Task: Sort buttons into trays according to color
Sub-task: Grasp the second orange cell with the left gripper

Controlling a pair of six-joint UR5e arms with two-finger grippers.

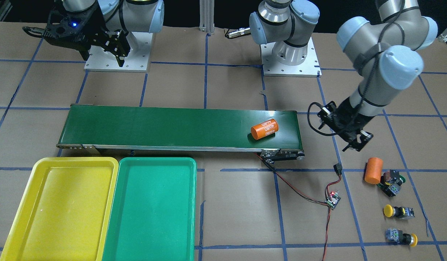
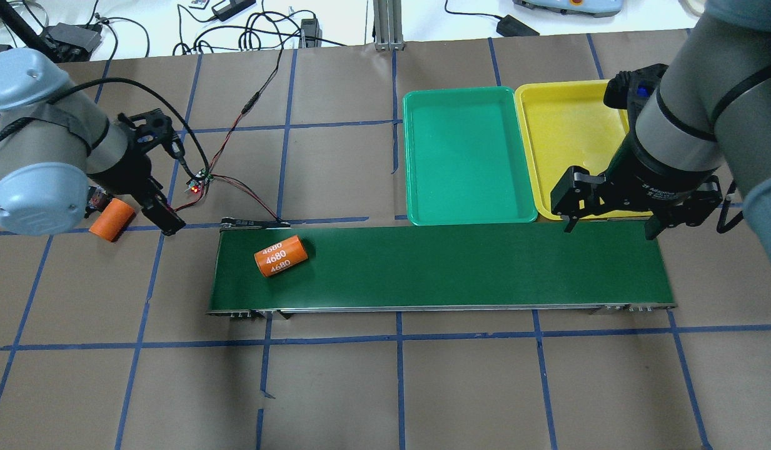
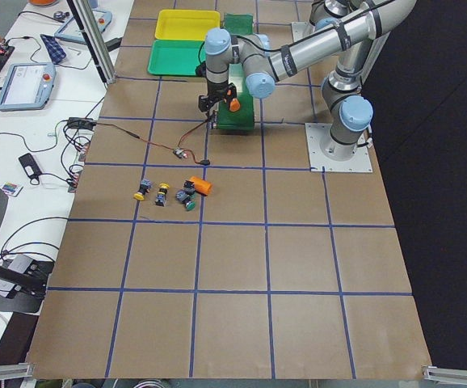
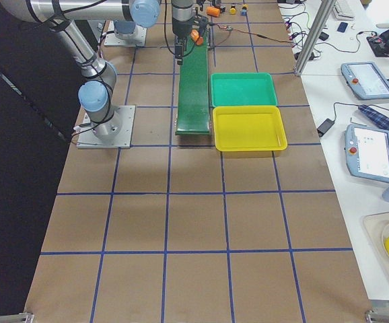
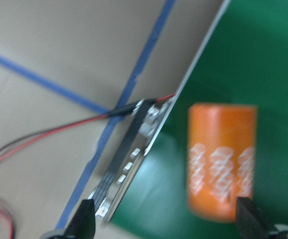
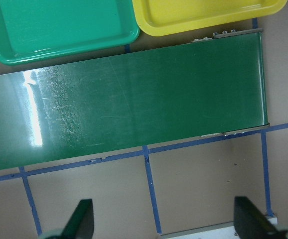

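Observation:
Two yellow-capped buttons lie on the brown table at the robot's left end. Two green-capped buttons lie huddled beside an orange cylinder. My left gripper hangs open and empty above the table between the conveyor's end and that cluster. In its wrist view the left gripper looks down on the belt's corner. The yellow tray and the green tray stand side by side, both empty. My right gripper is open and empty over the belt's other end, near the yellow tray.
A dark-green conveyor belt runs across the middle. A second orange cylinder marked 4680 lies on it near the left arm. Red and black wires lead from the belt to a small circuit board.

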